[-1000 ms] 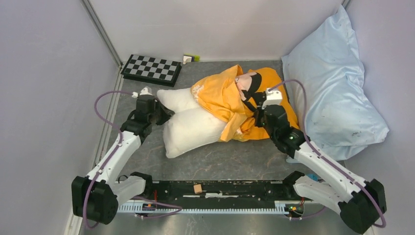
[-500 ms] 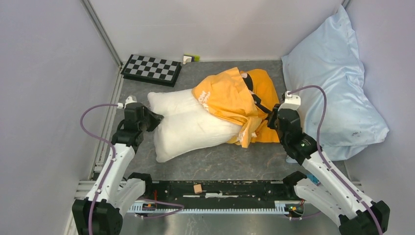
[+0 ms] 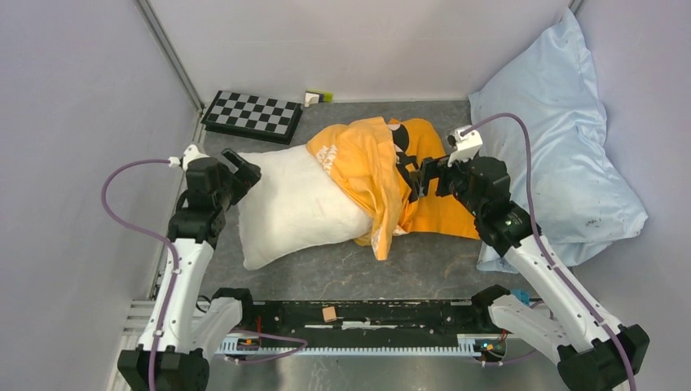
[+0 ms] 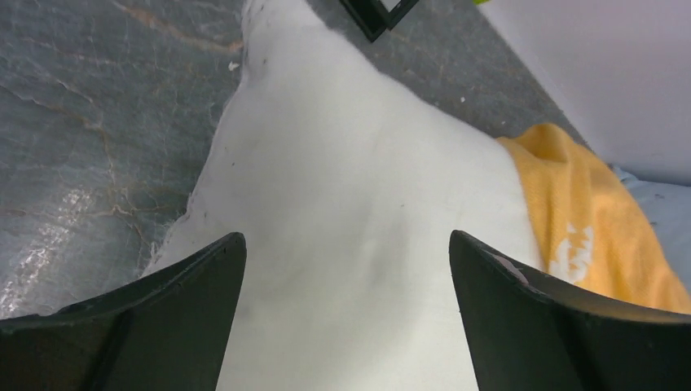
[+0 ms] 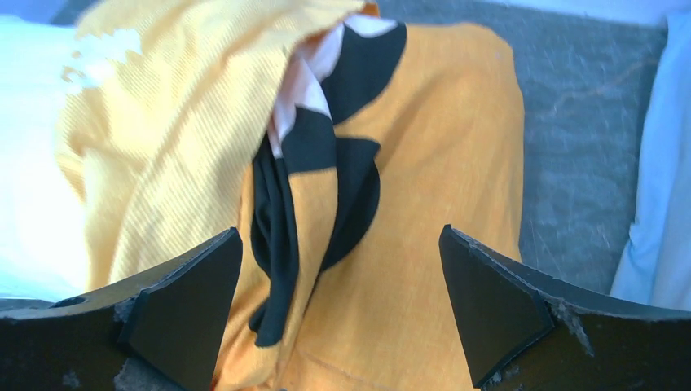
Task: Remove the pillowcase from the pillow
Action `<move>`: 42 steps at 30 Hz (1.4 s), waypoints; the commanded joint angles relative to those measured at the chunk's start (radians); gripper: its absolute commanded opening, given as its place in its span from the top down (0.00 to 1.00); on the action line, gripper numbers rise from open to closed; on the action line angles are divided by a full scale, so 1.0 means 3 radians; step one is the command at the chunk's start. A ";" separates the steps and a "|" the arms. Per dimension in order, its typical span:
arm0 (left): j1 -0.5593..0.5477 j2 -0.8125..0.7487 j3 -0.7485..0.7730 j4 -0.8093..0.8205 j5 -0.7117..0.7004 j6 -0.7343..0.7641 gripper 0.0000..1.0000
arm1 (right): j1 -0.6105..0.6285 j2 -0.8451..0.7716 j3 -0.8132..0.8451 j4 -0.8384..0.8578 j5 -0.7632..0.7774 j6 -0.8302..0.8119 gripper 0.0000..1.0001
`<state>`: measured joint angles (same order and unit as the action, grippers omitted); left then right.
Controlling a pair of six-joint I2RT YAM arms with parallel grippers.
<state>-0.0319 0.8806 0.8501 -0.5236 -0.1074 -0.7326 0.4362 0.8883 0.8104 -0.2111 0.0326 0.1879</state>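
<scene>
Both of my pincers stand wide open and hold nothing. The left gripper (image 4: 346,244) hangs over the bare far-left corner of the plump white stuffed pillow (image 3: 289,208). The right gripper (image 5: 342,236) points at the black print on the thin bright orange pillowcase (image 3: 371,163). The pillow lies slantwise in the middle of the grey stone-patterned table (image 3: 407,269). About half of it is uncovered, with the case bunched in loose folds over its right end and trailing flat onto the table toward my right arm.

I judge the case light, limp and a little slippery, so it will crumple and slide rather than keep any shape. The pillow looks soft and light too, likely to drag along with the cloth unless it is held back. My left pincer should pinch the bare white corner. My right should take a thick fold of orange near the flat closed end, not a single loose layer.

Room is uneven. The side wall is close to my left arm, and the black-and-white chequered board (image 3: 253,114) lies near the pillow's far-left corner. A large shiny pale blue pillow (image 3: 554,163) lies just beside the orange cloth on the right. The widest free space is the bare strip between the pillow and my bases, so a pull apart has most room toward me.
</scene>
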 commanded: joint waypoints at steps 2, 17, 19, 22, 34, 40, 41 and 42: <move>0.0022 -0.0292 0.0301 -0.0200 -0.0023 0.0183 0.00 | -0.0020 0.0160 0.0441 0.0138 -0.0436 -0.0111 0.02; -0.0847 0.0746 0.0587 0.0405 0.0747 0.0042 0.03 | 0.0277 0.1522 0.1210 0.0025 -0.0370 0.0011 0.02; -0.0855 0.0882 0.0554 0.0444 0.0697 0.0044 0.03 | 0.0351 0.1635 0.1218 0.0014 -0.0341 -0.0014 0.11; -0.0850 0.1029 0.0373 0.0476 0.0257 -0.0180 0.01 | 0.0366 0.1702 0.1186 0.0035 -0.0167 -0.0012 0.42; -0.0413 0.1115 -0.0605 0.0816 0.0056 -0.0741 0.07 | -0.0293 0.1461 0.0934 -0.0171 0.1481 0.0408 1.00; -0.0410 0.1157 -0.0605 0.0774 0.0074 -0.0675 0.07 | -0.1187 0.0909 0.0388 -0.0051 0.1624 0.0890 1.00; -0.0413 0.1145 -0.0593 0.0748 0.0072 -0.0658 0.07 | -0.1295 0.0830 0.0320 -0.0037 0.1613 0.0939 1.00; -0.0410 0.1121 -0.0581 0.0725 0.0060 -0.0648 0.07 | -0.1396 0.0749 0.0270 -0.0019 0.1594 0.0969 1.00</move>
<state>-0.1928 1.1851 0.7269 -0.1024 0.0551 -0.9703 0.2096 1.2350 0.9417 -0.2337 0.2207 0.4282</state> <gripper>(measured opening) 0.924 0.020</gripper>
